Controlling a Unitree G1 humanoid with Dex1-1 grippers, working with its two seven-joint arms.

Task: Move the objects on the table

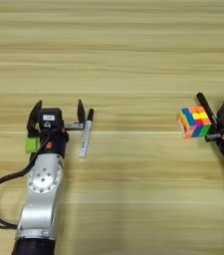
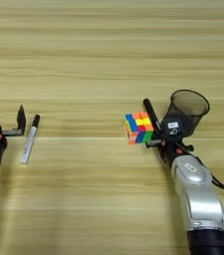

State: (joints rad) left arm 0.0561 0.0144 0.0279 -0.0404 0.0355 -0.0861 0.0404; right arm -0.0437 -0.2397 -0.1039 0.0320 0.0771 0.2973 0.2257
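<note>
Left pincer (image 1: 57,115), fingers spread beside white marker (image 1: 85,135) on bench (image 1: 133,60), green block (image 1: 31,144) at its left; right pincer (image 2: 159,130), state unreadable, touches puzzle cube (image 2: 139,127): centre fingers before closing.

A pale wood-grain table (image 1: 123,60) filled the view, its planks running left to right with darker streaks. On it, towards the left, lay a white marker (image 1: 85,139) with a black cap, pointing away. Further left lay a small green block (image 1: 31,145). Towards the right sat a multicolour cube (image 2: 139,127). Just right of the cube stood a black mesh cup (image 2: 188,110), and a slim black marker (image 2: 151,115) slanted between them
</note>
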